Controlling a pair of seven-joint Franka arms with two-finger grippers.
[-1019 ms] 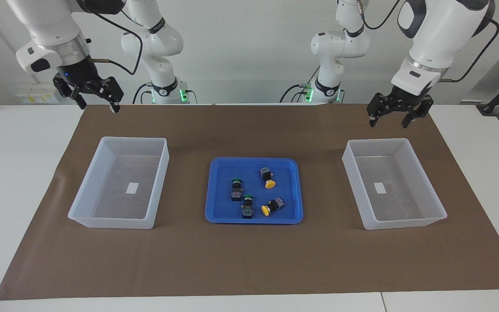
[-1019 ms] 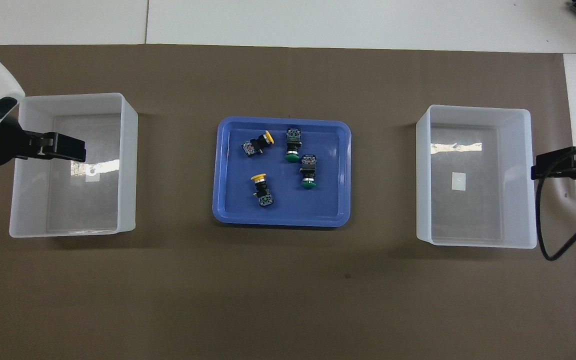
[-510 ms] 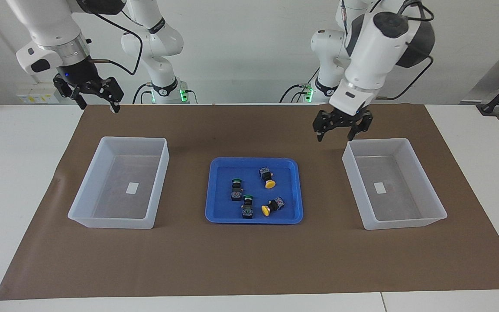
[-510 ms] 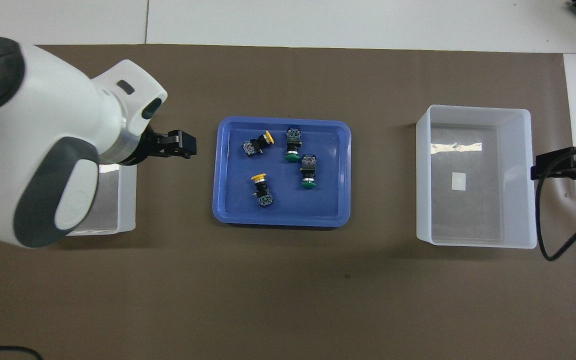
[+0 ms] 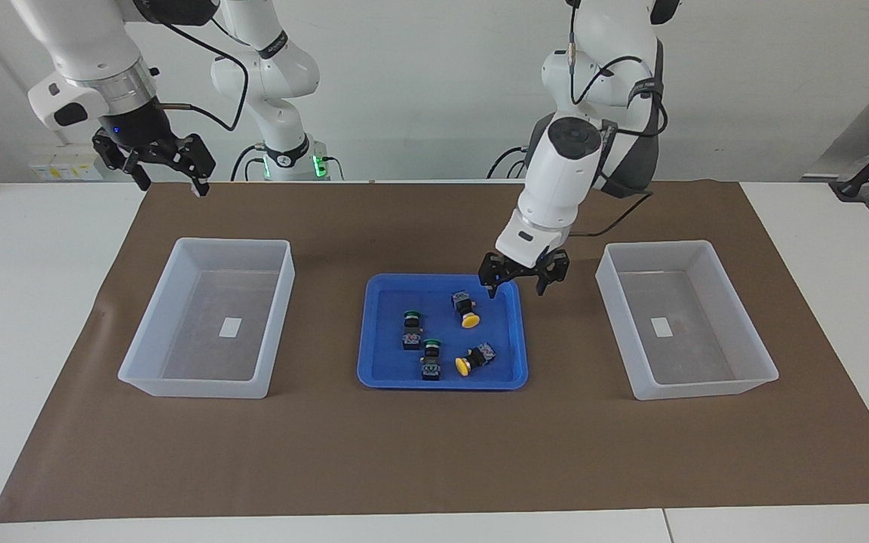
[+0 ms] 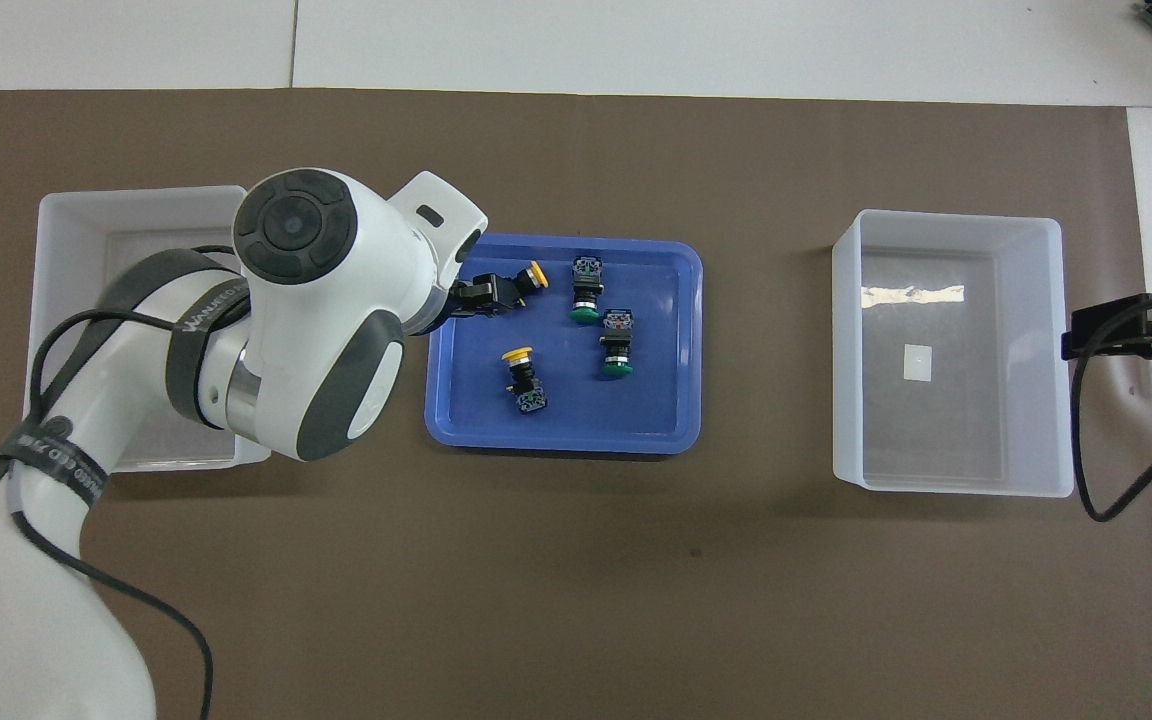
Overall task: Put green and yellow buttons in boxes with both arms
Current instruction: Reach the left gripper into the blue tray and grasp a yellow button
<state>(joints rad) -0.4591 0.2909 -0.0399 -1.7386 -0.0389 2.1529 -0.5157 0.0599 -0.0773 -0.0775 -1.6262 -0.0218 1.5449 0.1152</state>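
Observation:
Four buttons lie in a blue tray (image 5: 442,383) at mid-table: two green (image 5: 412,328) (image 5: 431,358) and two yellow (image 5: 467,309) (image 5: 474,360). The overhead view shows the green ones (image 6: 584,290) (image 6: 618,345) and the yellow ones (image 6: 523,375) (image 6: 534,275). My left gripper (image 5: 517,286) is open and empty. It hangs over the tray's edge on the left arm's side, well above the buttons and touching nothing. In the overhead view the left gripper (image 6: 486,295) covers the farther yellow button's body. My right gripper (image 5: 170,181) is open and waits raised.
Two translucent boxes stand on the brown mat, one (image 5: 234,243) toward the right arm's end and one (image 5: 661,245) toward the left arm's end. Both hold only a white sticker. In the overhead view the left arm covers part of its box (image 6: 136,192).
My left arm has swung from above its own end of the table in to the blue tray and come down partway over its edge. The right arm and the buttons have not moved.

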